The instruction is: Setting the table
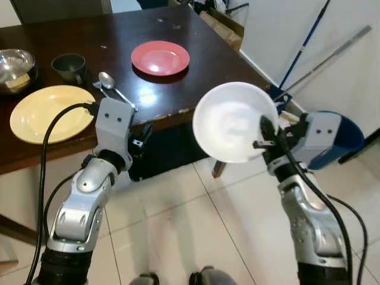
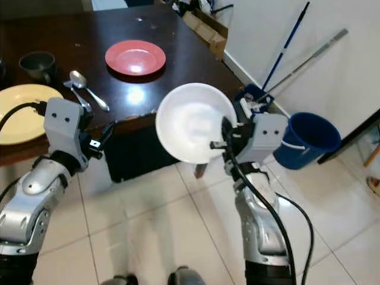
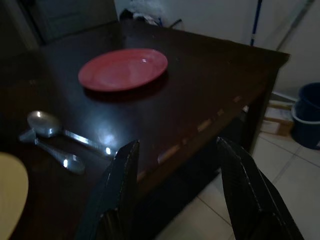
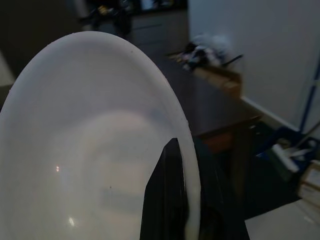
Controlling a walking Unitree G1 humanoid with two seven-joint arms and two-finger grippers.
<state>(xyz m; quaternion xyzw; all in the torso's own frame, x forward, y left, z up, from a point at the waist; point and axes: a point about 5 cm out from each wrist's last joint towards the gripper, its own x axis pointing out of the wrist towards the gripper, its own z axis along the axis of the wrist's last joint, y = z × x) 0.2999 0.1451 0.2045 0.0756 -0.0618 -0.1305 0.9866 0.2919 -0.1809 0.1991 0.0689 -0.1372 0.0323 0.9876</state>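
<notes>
My right gripper (image 1: 264,138) is shut on the rim of a white bowl (image 1: 233,122), held tilted in the air off the table's near right corner. The dark wooden table (image 1: 119,35) carries a red plate (image 1: 160,57), a yellow plate (image 1: 50,111), two spoons (image 1: 113,86), a dark mug (image 1: 69,66) and a steel bowl (image 1: 15,68). At the table's front edge my left gripper (image 3: 175,180) stands open and empty, just in front of the spoons (image 3: 60,135), with the red plate (image 3: 123,68) farther on. In the right wrist view the white bowl's rim sits between the fingers (image 4: 167,195).
A blue bucket (image 2: 309,139) stands on the tiled floor to my right, near mop handles (image 2: 285,44) leaning on the white wall. Cardboard boxes (image 1: 228,29) and clutter lie beyond the table's far right corner. Pale tile floor (image 1: 178,231) stretches below my arms.
</notes>
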